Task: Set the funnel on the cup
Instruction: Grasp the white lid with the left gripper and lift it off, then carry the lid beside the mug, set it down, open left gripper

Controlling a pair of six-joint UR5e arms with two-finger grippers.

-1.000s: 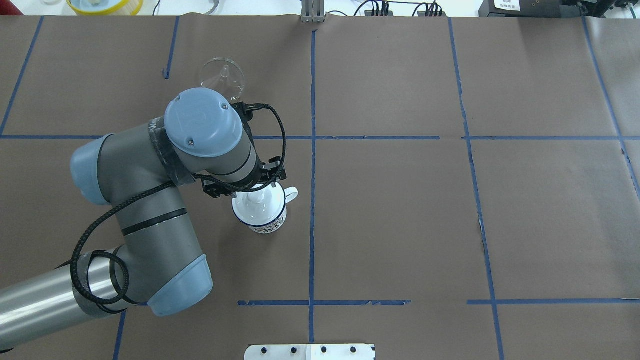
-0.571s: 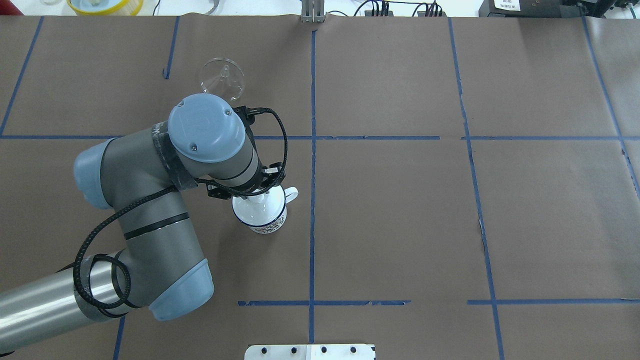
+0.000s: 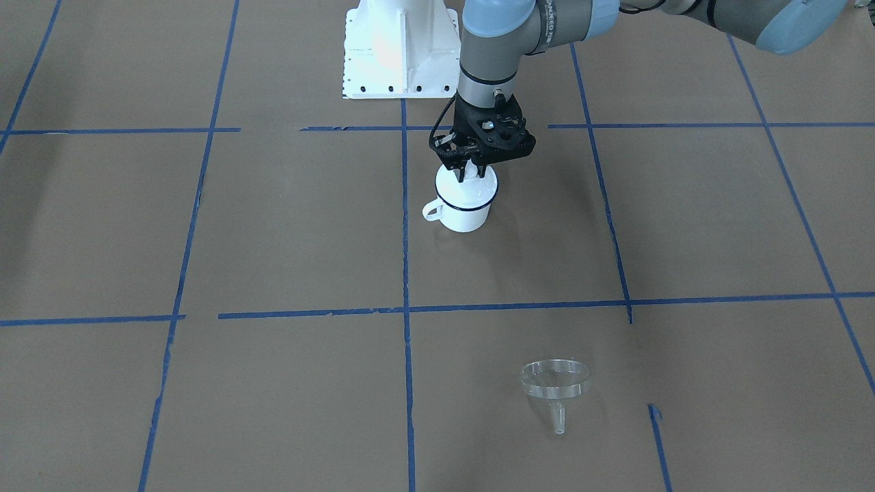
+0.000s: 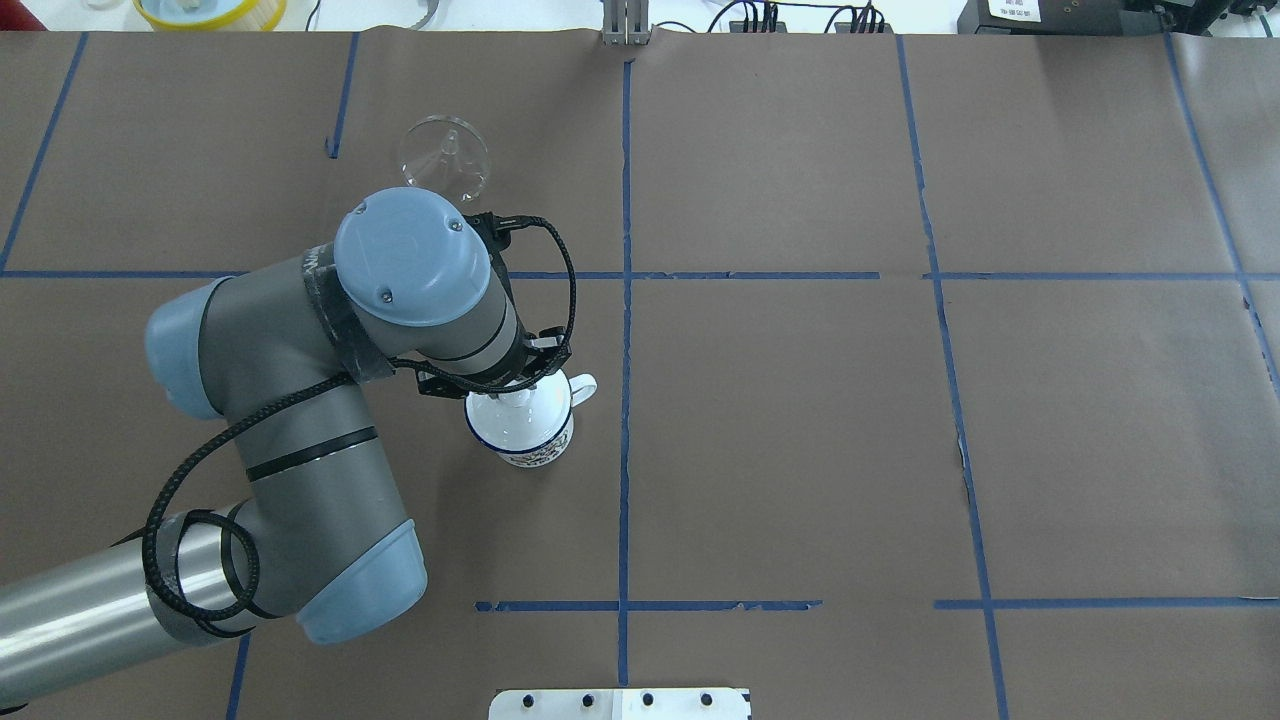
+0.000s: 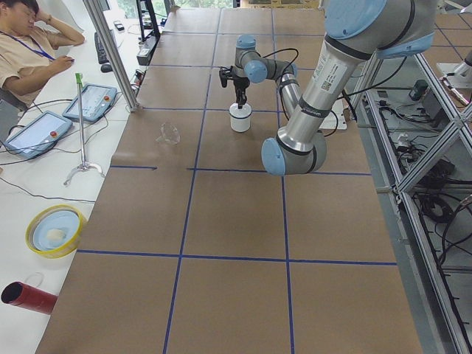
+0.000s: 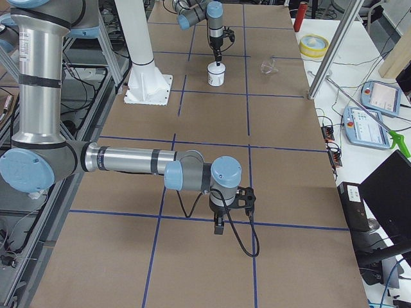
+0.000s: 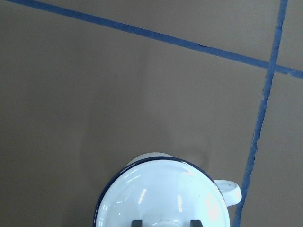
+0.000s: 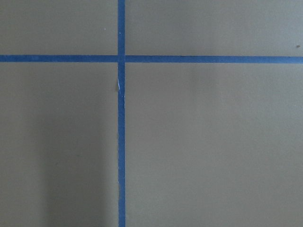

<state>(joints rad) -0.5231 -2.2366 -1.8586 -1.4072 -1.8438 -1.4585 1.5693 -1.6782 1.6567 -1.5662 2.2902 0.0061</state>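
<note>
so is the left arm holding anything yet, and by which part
Cannot tell for sure: the left gripper has its fingers either side of the knob of the lid, which sits on the cup. The funnel lies untouched.

The lid (image 4: 508,422) sits on the cup (image 4: 530,455); funnel (image 4: 445,160) well beyond (slightly leftward).

Cup (image 3: 465,213) mouth covered by white lid (image 7: 161,198), left claw (image 3: 470,176) directly over it. Funnel (image 3: 555,383) lies well apart, open surface (image 3: 273,225) all round.
</note>
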